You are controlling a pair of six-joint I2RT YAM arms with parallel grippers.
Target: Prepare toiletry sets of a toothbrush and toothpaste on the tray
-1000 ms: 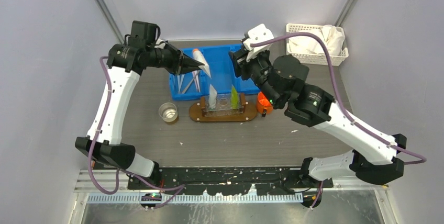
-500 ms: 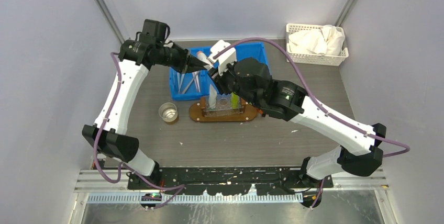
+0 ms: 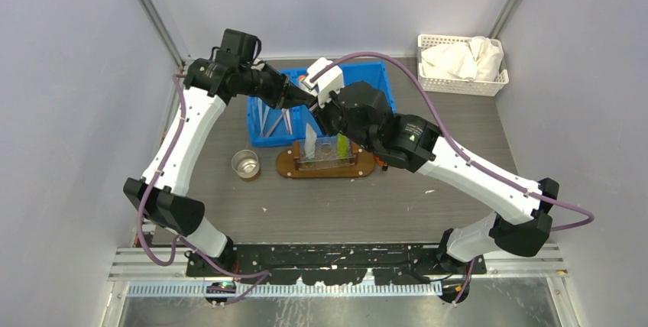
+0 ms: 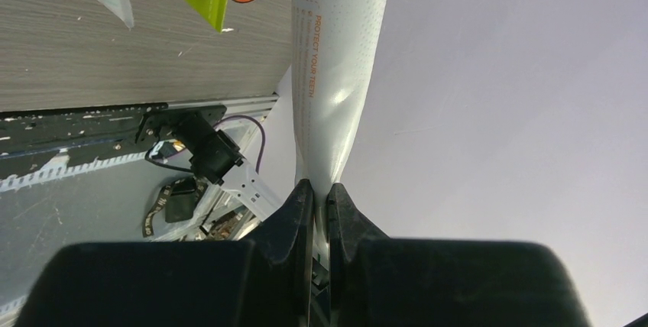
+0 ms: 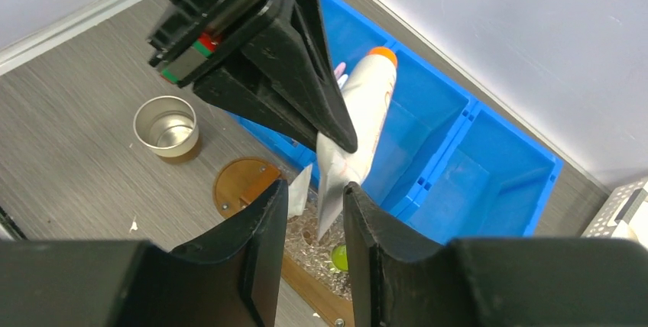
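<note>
My left jaws are clenched on the flat tail end of the white toothpaste tube. It hangs orange cap outward, in the air above the blue bin. Below on the table is the tray, with a yellow-green tube standing on it. My right jaws are apart, straddling the same tail, no visible pinch.

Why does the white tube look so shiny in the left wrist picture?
Left wrist view: light bounces off the glossy white toothpaste tube, pinched in the left gripper, making a bright patch. Right wrist view: the camera's own fingers up close look dark, with little detail.
</note>
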